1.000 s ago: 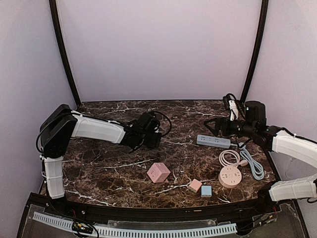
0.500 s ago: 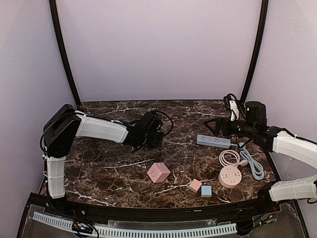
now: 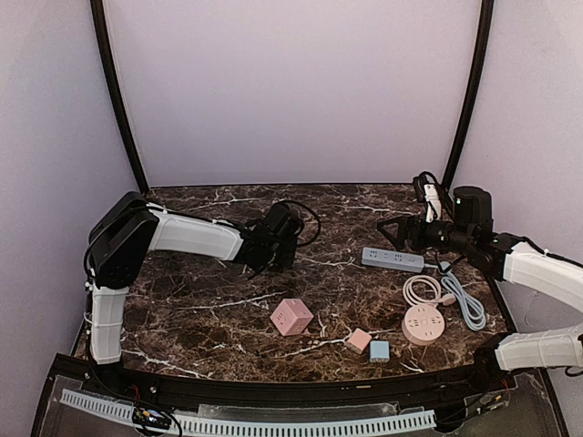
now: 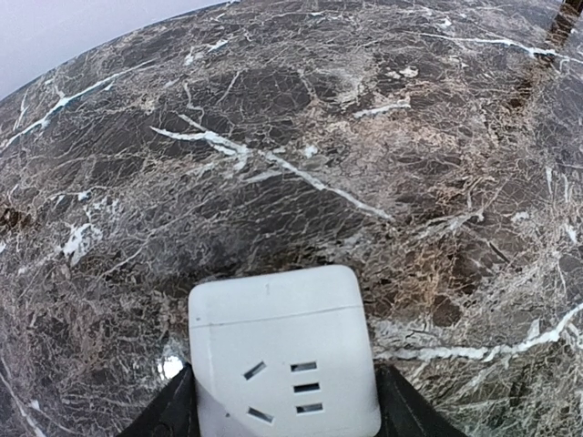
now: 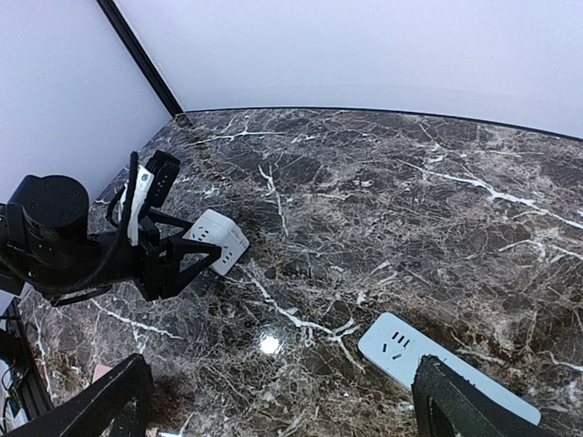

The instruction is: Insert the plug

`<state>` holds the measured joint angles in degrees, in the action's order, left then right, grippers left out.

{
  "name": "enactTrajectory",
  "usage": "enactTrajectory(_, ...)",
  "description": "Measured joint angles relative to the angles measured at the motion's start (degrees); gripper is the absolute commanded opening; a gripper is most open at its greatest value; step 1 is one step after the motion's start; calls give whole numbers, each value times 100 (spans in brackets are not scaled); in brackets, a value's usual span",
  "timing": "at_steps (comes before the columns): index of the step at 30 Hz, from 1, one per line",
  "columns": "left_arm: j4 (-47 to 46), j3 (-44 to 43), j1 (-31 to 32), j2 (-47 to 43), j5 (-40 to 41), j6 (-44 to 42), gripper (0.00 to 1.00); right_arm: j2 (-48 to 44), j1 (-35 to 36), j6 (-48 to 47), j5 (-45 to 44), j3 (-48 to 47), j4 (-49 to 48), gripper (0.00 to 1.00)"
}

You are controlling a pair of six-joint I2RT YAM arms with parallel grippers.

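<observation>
Dark brown marble table (image 3: 182, 309), veined in white, beneath two white arms. At left, the left gripper (image 3: 274, 246) stretched out over the middle of the slab, black fingers (image 4: 168, 414) pressed against both flanks of a white socket cube (image 4: 282, 350), jaws roughly half closed and clamped on it; impossible to tell whether the cube is resting on the stone or raised just off it. Toward the near edge, a pink socket cube (image 3: 291, 317), then a small pink block (image 3: 359, 340) just beside a small pale-blue block (image 3: 379, 350). Right of centre, a blue-grey power strip (image 3: 392, 259) lying flat, its grey cable (image 3: 469, 305) looping toward the front. Nearer the front, a round pink socket hub (image 3: 424, 324), white cord (image 3: 421, 289) coiled just behind it. Small pinkish plug (image 3: 446, 298) at the cord's end, loose on the marble between coil and grey cable, in no socket. At far right, the right gripper (image 3: 401, 232) poised by the strip's left end, jaws spread wide, nothing between them.
</observation>
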<state>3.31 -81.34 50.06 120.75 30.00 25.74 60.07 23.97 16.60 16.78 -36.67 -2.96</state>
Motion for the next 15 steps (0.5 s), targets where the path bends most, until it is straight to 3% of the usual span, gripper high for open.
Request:
enactTrajectory(6, -33, 79, -2, -74, -184, -210, 53, -11, 0, -4, 4, 17, 2, 99)
enactTrajectory(15, 109, 507, -20, -809, -1543, -1038, 53, -66, 0, -339, 192, 50, -57, 99)
